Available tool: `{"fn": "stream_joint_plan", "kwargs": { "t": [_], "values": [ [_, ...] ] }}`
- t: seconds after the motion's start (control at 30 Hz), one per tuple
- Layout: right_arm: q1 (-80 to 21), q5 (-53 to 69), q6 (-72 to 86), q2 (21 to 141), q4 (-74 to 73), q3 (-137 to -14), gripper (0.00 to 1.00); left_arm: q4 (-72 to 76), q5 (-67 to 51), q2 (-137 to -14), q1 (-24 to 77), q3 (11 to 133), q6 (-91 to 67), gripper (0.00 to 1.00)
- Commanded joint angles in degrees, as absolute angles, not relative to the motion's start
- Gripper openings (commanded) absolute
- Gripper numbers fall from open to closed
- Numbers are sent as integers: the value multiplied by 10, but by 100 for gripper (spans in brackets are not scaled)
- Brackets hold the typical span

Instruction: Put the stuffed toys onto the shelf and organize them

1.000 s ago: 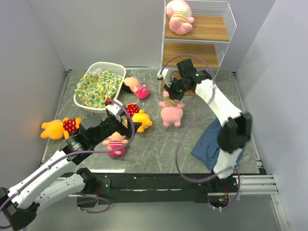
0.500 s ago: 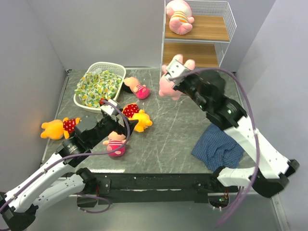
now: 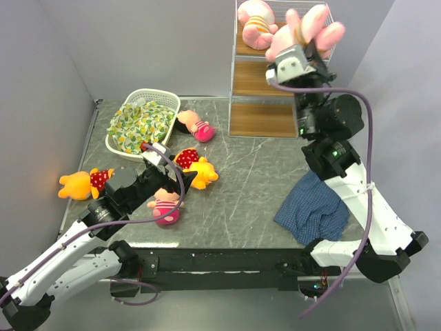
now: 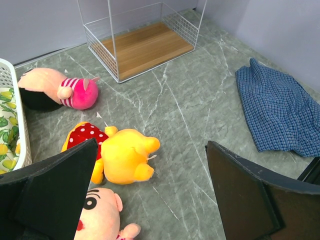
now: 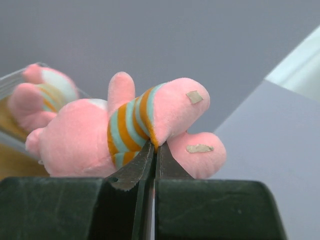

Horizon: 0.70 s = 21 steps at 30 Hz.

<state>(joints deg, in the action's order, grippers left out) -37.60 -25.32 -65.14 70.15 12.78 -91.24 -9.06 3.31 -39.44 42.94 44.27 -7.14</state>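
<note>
Holding a striped piglet high up by the top tier of the shelf, we are pinching its shirt in our right claw, near the other piglet lying there. Our left claw is hovering spread wide above a bear and a doll on the desk.

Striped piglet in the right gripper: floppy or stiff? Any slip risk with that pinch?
Probably light and soft: the piglet is held in the shut right gripper by a thin fold at its striped middle. Its limbs stick out without drooping, so likely plump, not limp. With so little material pinched, it may swing or slip on fast moves.
</note>
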Motion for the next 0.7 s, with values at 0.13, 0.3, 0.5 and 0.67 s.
{"fn": "stream_joint_plan", "kwargs": {
  "t": [0.13,0.3,0.5,0.67],
  "values": [
    [-259,-151,-715,759,269,-957,0,-67,37,-375,429,441,-75,96],
    [-216,-101,-758,813,336,-957,0,-66,39,-375,429,440,-75,96],
    [-167,-57,-757,881,372,-980,0,-66,42,-375,430,440,-75,97],
    [-149,-45,-756,922,381,-988,0,-63,38,-381,429,440,-76,96]
  ]
}}
